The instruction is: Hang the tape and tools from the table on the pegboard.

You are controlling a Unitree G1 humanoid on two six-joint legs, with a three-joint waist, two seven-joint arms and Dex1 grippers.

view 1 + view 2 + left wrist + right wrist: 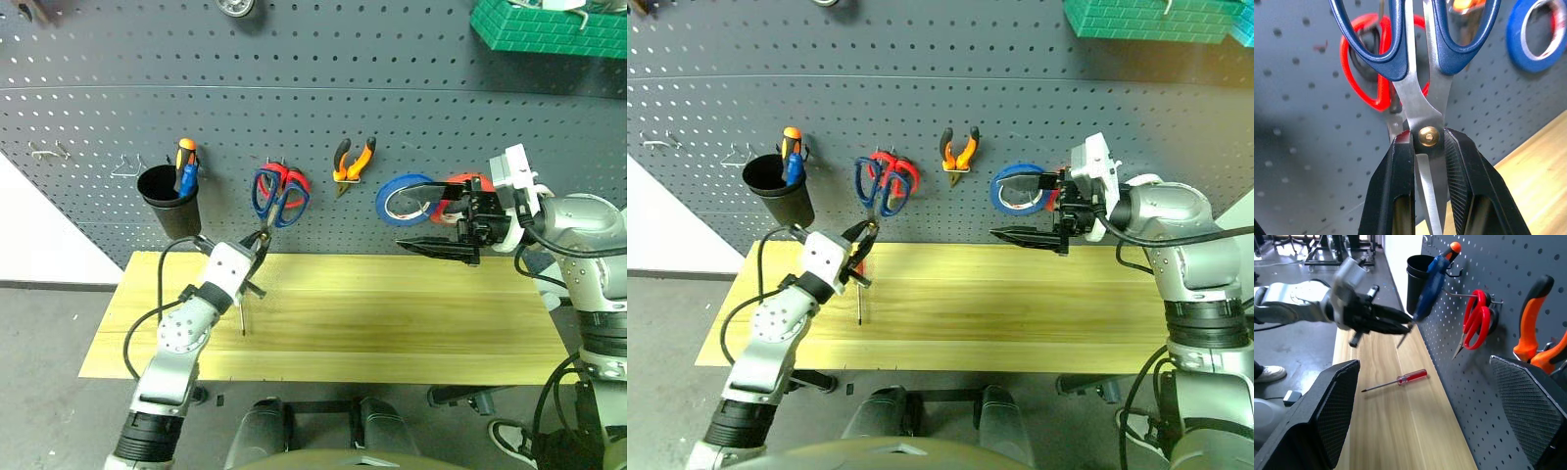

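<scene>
**Blue scissors gripped at the pivot, raised to the pegboard beside the red pair**

The left gripper point(1429, 147) is clamped tight on the dark blue-handled scissors point(1420, 54), its two black fingers point(1396, 181) pinching the steel blades just at the brass pivot screw. The handles point up toward the pegboard point(323, 108), and the blade tips pass down between the fingers. In the head views the blue loops sit directly in front of the red-handled scissors point(294, 181), which hang on the board; whether the blue pair touches a hook cannot be told.

The red-handled screwdriver point(1398, 380) lies flat on the table point(392, 323), just beside and below the left gripper, near the board edge of the wood. The orange-and-black pliers point(354, 162) hang on the pegboard to the right of the scissors. Further right hang a blue tape roll point(404, 201) and a red-orange roll point(460, 186), the latter partly hidden behind the right arm.

The right gripper point(436, 247) hovers above the table near those rolls, pointing sideways toward the left arm, its fingers point(1322, 416) spread wide with nothing between them.

A black cup point(171, 201) on the board's left side holds an orange screwdriver and a blue one.
</scene>
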